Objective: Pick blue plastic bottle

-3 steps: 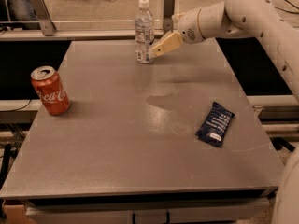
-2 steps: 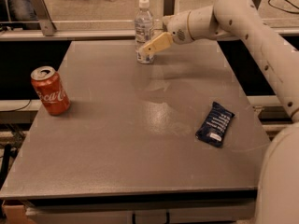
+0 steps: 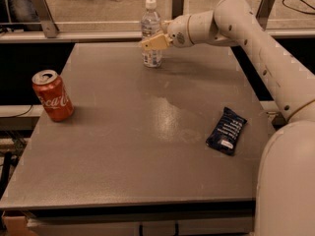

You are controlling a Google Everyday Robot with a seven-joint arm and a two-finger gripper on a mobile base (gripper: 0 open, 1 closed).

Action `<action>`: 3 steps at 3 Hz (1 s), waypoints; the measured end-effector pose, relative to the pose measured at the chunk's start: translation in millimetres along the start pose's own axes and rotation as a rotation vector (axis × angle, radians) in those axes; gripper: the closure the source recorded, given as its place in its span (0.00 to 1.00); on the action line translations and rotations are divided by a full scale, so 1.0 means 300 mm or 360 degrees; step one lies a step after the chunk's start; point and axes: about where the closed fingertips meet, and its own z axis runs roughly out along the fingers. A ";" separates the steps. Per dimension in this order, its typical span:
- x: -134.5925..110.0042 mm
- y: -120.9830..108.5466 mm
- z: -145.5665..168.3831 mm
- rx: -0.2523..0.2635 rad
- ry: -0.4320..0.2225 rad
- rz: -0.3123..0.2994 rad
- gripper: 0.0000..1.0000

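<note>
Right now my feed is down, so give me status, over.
Gripper at mid-height of blue plastic bottle. Bottle upright, far edge of table. Red can, blue packet well away.

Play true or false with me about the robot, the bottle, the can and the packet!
1. The blue plastic bottle stands upright at the far side of the table. True.
2. The red can lies on its side. False: it stands upright, on the left side of the table.
3. The gripper is at the bottle, in front of its middle. True.
4. The dark blue packet sits right beside the can. False: it lies flat on the right side, far from the can.
5. The bottle has a red cap. False: the cap is white.
</note>
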 end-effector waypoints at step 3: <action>-0.170 0.181 -0.177 -0.0270 -0.0237 -0.0050 1.00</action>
